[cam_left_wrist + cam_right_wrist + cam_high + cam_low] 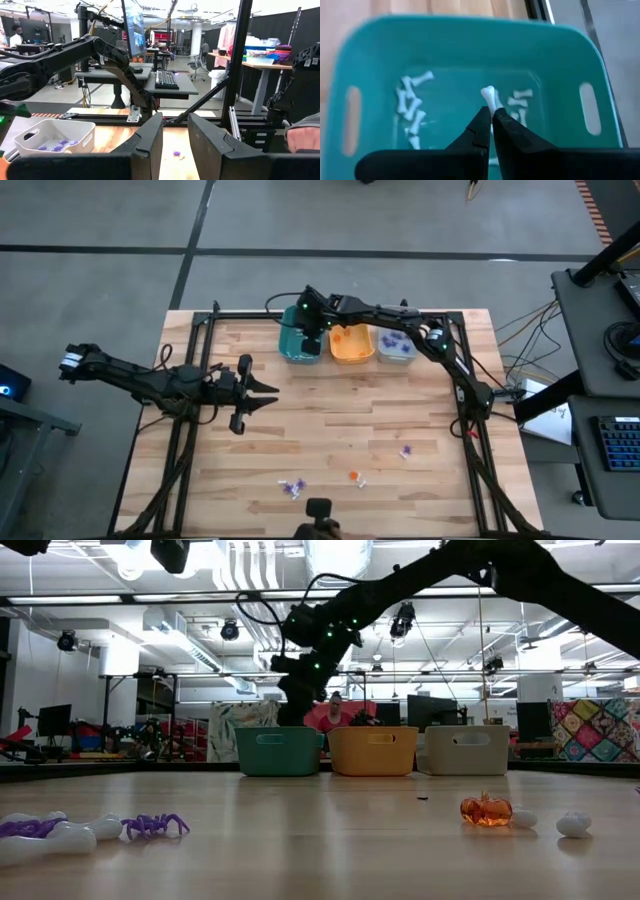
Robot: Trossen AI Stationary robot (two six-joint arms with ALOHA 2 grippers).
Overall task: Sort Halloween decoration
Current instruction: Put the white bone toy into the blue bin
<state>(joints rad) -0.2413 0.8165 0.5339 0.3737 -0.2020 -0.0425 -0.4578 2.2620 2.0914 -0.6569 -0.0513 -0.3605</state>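
- While the wooden table (330, 430) lies under both dark arms, the right arm reaches across its far edge and the left arm waits over the left part.
- Three bins stand side by side at the far edge: the teal bin (297, 348), the orange bin (351, 346) and the grey bin (396, 347), apparently one for each colour of trinket.
- The right gripper (491, 119) hangs over the teal bin, its fingers closed on a white bone (489, 95) held by one end, likely so it can drop among the white bones (412, 102) already on the bin's floor.
- The left gripper (262, 391) hovers clear of the wood, jaws a little apart and holding nothing.
- Purple trinkets (55, 146) lie in the grey bin.
- Unsorted pieces lie scattered at the near edge: some purple spiders (155, 826), a translucent orange pumpkin (486, 810) and a few white bits (574, 825), so the sorting looks well along but unfinished.
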